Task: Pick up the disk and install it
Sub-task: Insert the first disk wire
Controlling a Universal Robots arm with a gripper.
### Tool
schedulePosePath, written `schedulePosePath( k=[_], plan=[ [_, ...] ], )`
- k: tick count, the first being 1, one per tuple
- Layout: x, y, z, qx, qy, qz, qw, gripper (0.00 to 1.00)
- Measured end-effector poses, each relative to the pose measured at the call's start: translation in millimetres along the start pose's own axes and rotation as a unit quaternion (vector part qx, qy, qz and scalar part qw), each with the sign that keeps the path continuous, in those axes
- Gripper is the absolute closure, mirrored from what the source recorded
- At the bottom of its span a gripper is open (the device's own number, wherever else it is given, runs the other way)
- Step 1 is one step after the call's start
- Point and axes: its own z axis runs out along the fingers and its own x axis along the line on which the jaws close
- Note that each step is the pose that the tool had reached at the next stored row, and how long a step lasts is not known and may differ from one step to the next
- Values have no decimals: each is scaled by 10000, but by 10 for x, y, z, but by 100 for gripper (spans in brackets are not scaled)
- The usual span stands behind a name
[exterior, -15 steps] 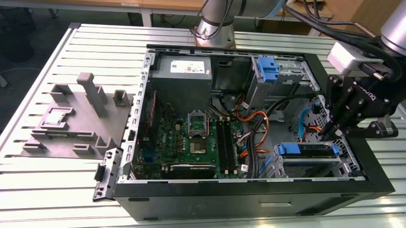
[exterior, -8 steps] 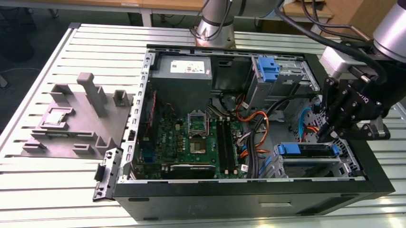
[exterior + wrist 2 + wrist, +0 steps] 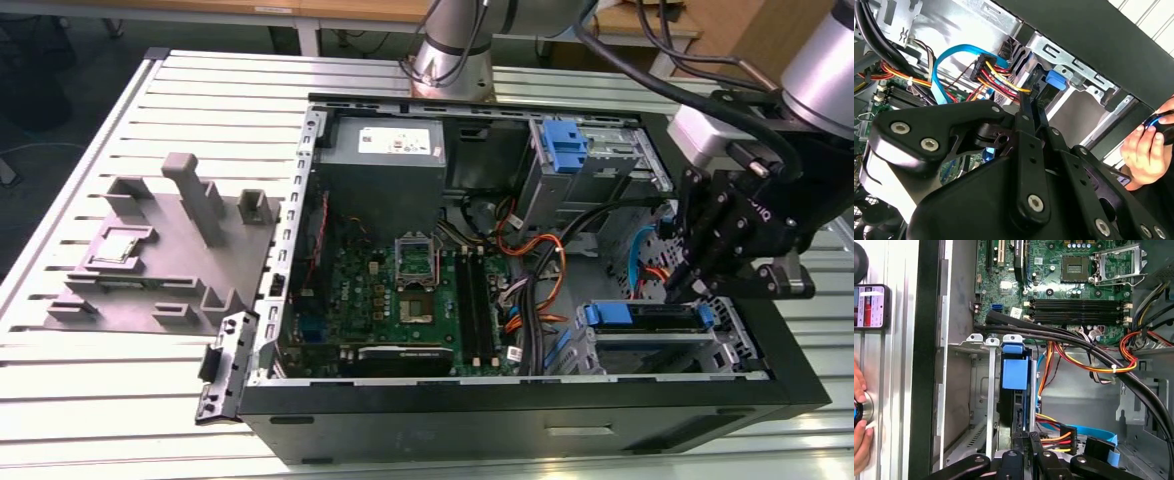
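Black linkage of our gripper [image 3: 1026,452] crowds the foreground in both wrist views, its fingers drawn close together over the rear edge of the disk [image 3: 1015,390]; whether they pinch it we cannot tell. Just ahead of the fingertips the disk stands on edge in the drive cage [image 3: 985,390], its blue carrier tab showing. Beside our gripper, orange and yellow cables [image 3: 1094,362] cross the open room next to the motherboard [image 3: 1064,285]. Outside the case wall [image 3: 929,365], a person's hand [image 3: 860,430] rests on the table.

The desk [image 3: 94,380] is ribbed matt metal, the computer case [image 3: 534,425] beside it smooth black with bare steel bays, the gripper [image 3: 694,285] matt black, and the disk [image 3: 1015,370] carries glossy blue plastic.
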Motion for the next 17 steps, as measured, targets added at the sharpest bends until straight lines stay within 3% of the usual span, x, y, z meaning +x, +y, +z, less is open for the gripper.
schedulePosePath(
  k=[7,17],
  plan=[
    [3,28,14,27,2,18,10000,83],
    [29,25,37,23,0,88,10000,83]
  ],
)
